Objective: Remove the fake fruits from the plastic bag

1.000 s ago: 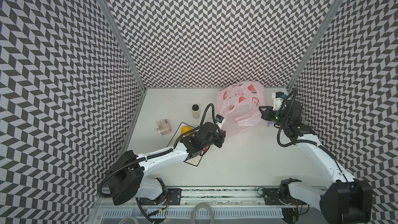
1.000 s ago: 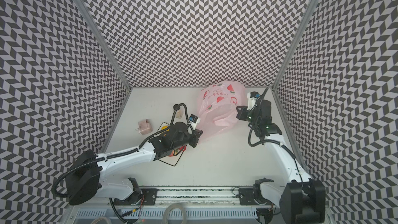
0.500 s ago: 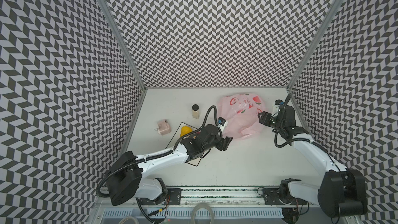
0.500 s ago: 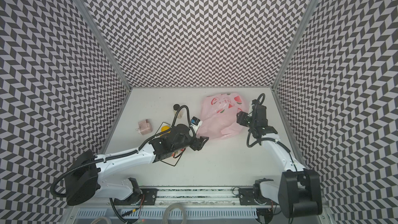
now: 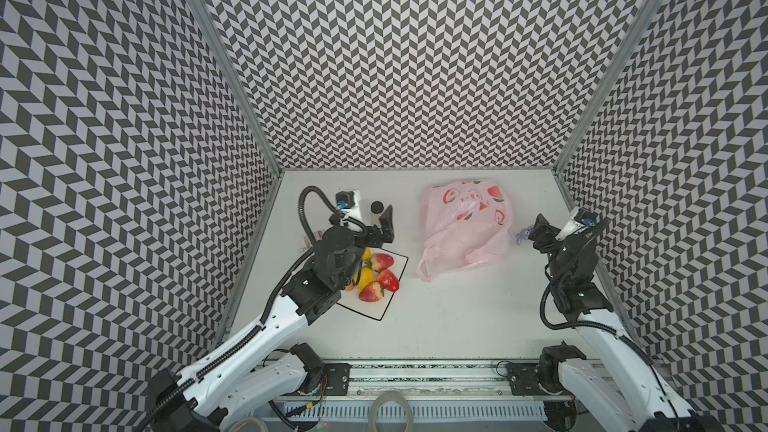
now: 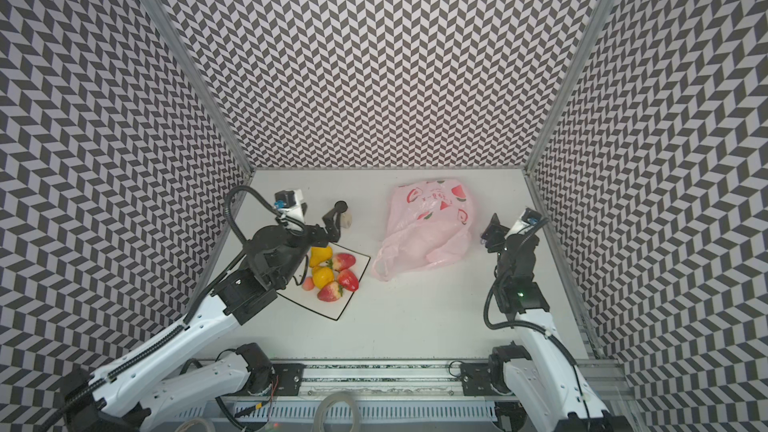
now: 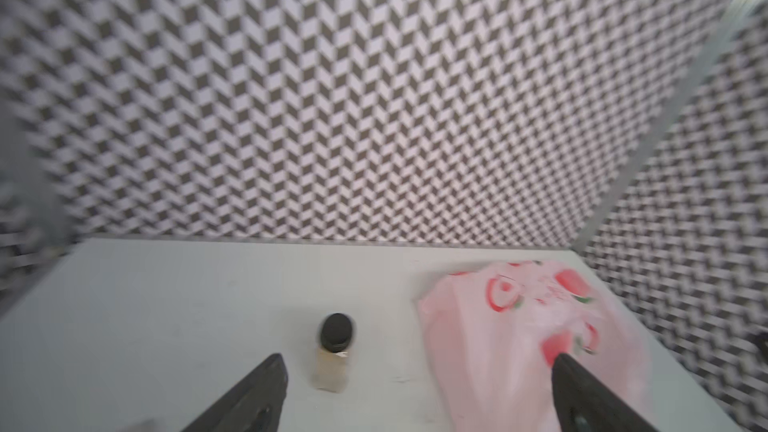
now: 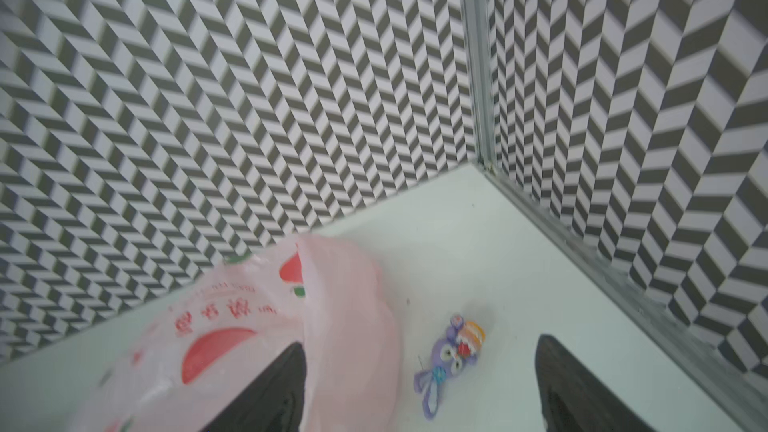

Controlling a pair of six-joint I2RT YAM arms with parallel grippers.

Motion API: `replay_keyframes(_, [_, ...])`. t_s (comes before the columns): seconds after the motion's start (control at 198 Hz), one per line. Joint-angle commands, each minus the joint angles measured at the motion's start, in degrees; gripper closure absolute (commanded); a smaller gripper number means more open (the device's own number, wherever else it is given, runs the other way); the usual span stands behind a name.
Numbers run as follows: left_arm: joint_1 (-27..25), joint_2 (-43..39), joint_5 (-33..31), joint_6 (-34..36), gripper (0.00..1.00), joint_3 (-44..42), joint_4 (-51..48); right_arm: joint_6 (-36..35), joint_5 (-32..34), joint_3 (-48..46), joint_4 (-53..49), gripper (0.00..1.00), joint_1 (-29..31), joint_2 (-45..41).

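The plastic bag [image 5: 465, 230] is now lying slack on the white table [image 5: 457, 317], at about 1 o'clock from the table's middle in both top views. A second ago it was hanging bunched between the two grippers. Half a second ago it was already sagging low.

The left gripper [image 7: 417, 361] has let go and is pulling back toward 9 o'clock. Its jaws are standing wide apart with nothing between them, and it is hovering just beside a small black-lidded jar [image 7: 334, 351].

The right gripper [image 8: 420, 343] has also released and is backing off to the bag's 3 o'clock side. It too is spread wide and holding nothing, with a small purple figurine [image 8: 451, 351] on the table between its fingers in the wrist view.

The fake fruits [image 6: 332, 274] are sitting in a heap on the white square plate [image 6: 340, 305], at 9 o'clock from the bag and close beside it. There are red strawberries, yellow ones and a tiny peach-pink ball. The left arm was covering most of them before and is now exposing them.

Whether the bag is still holding anything cannot be told.
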Motion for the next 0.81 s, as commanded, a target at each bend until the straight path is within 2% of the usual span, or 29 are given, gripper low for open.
replay_keyframes(0.0, [8.56, -3.59, -9.09, 1.46, 0.01, -7.38, 1.54, -4.14, 2.44, -4.40, 17.80, 0.16, -0.27, 4.77])
replay_keyframes(0.131, [21.61, -7.73, -3.73, 4.35, 0.02, -17.32, 9.68, -6.78, 0.24, -7.17, 26.65, 0.16, -0.87, 12.11])
replay_keyframes(0.237, [27.94, -9.42, -0.10, 7.94, 0.02, -26.79, 21.45, -7.12, -2.75, -9.24, 35.36, 0.15, -1.54, 18.20])
replay_keyframes(0.353, [32.15, -7.48, 3.97, 9.27, 0.03, -34.00, 32.89, -7.77, -7.08, -14.32, 51.31, 0.16, -1.60, 24.48])
replay_keyframes(0.388, [32.99, -6.30, 5.30, 9.44, 0.02, -35.51, 35.94, -9.39, -11.15, -15.34, 56.83, 0.16, -1.60, 26.23])
replay_keyframes(0.439, [33.62, -3.86, 6.82, 10.16, 0.02, -37.19, 40.64, -13.50, -17.04, -15.75, 59.39, 0.15, -1.51, 28.49])
replay_keyframes(0.515, [34.19, 0.61, 8.37, 11.81, 0.02, -38.69, 47.52, -13.29, -17.23, -17.10, 67.26, 0.15, -1.59, 34.78])
replay_keyframes(0.58, [34.64, 4.44, 10.36, 12.96, 0.02, -38.27, 51.28, -11.52, -13.33, -18.10, 79.21, 0.14, -1.60, 41.35])
replay_keyframes(0.605, [34.74, 5.95, 11.20, 13.46, 0.02, -38.26, 53.26, -11.34, -12.53, -17.41, 77.94, 0.14, -1.53, 41.21])
replay_keyframes(0.691, [35.00, 12.46, 13.37, 13.54, 0.02, -38.35, 61.15, -10.27, -11.08, -11.69, 57.52, 0.11, -1.84, 36.06])
replay_keyframes(0.777, [35.04, 20.97, 15.20, 13.25, 0.02, -38.17, 69.45, -10.26, -10.48, -13.99, 69.62, 0.07, -1.68, 40.31])
replay_keyframes(0.802, [35.12, 23.50, 15.59, 13.42, 0.01, -38.06, 72.61, -10.32, -10.46, -14.06, 70.18, 0.07, -1.69, 40.43])
